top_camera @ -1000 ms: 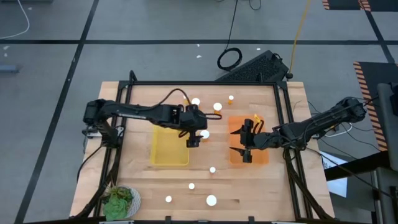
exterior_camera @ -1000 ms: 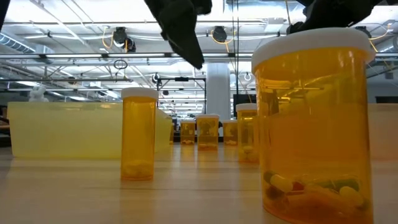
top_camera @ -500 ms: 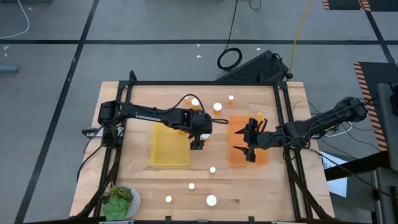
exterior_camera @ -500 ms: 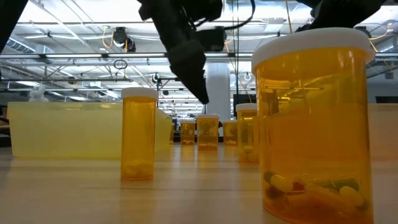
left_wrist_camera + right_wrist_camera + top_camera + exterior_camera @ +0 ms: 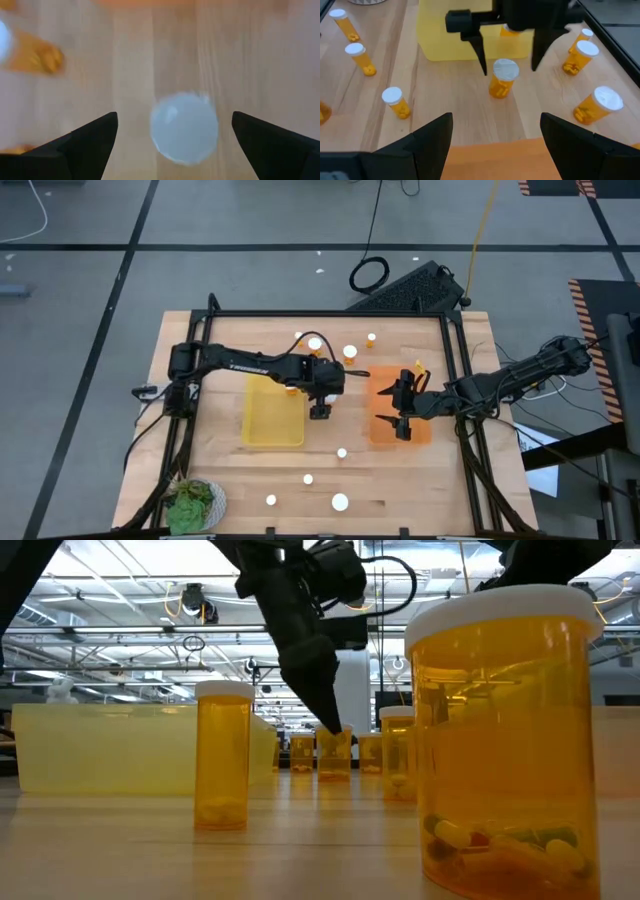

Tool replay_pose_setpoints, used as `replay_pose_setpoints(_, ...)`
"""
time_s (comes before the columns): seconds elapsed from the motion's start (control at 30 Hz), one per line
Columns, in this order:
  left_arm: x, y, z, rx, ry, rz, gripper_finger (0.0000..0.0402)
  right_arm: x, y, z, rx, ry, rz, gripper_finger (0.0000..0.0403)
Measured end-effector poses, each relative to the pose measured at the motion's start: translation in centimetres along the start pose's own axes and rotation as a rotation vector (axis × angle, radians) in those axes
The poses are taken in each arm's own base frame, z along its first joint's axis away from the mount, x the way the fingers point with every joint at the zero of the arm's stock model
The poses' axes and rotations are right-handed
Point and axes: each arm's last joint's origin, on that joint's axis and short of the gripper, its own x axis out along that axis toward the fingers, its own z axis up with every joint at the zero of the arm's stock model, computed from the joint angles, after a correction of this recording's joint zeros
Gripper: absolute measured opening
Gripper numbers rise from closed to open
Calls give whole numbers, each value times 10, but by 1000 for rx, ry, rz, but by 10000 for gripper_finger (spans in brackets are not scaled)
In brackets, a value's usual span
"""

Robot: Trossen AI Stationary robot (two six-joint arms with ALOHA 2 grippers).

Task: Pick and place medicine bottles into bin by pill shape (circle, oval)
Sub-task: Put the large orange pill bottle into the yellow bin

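Note:
A small amber medicine bottle [image 5: 503, 79] with a white cap [image 5: 184, 127] stands upright on the wood between the yellow tray [image 5: 270, 420] and the orange tray [image 5: 412, 430]. My left gripper [image 5: 175, 116] is open above it, pointing down. One finger [image 5: 481, 54] stands on each side of the cap, touching nothing. The low view shows a finger reaching down to this bottle [image 5: 333, 752]. My right gripper [image 5: 398, 410] hovers open over the orange tray [image 5: 495, 152], holding nothing.
More capped bottles stand at the far side [image 5: 350, 352] and near the front edge [image 5: 340, 502], [image 5: 308, 478]. One large bottle [image 5: 510, 740] stands close to the low camera. A green leafy thing on a plate [image 5: 195, 502] sits at the near left corner.
My left gripper has come down from above toward the bottle between the trays and shifted slightly toward the table's right edge; its fingers now stand around the cap.

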Motion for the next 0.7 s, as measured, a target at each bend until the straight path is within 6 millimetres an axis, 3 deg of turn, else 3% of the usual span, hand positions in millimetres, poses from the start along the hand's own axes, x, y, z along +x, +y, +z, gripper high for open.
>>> replay_pose_setpoints(0.37, 3, -1, -1, -8, 2, 10, 391, 0, 0, -1, -4, 7, -1, 297)
replay_pose_setpoints(0.7, 4, -2, -2, -9, 7, 9, 297, 0, 0, -1, -4, 7, -1, 297)
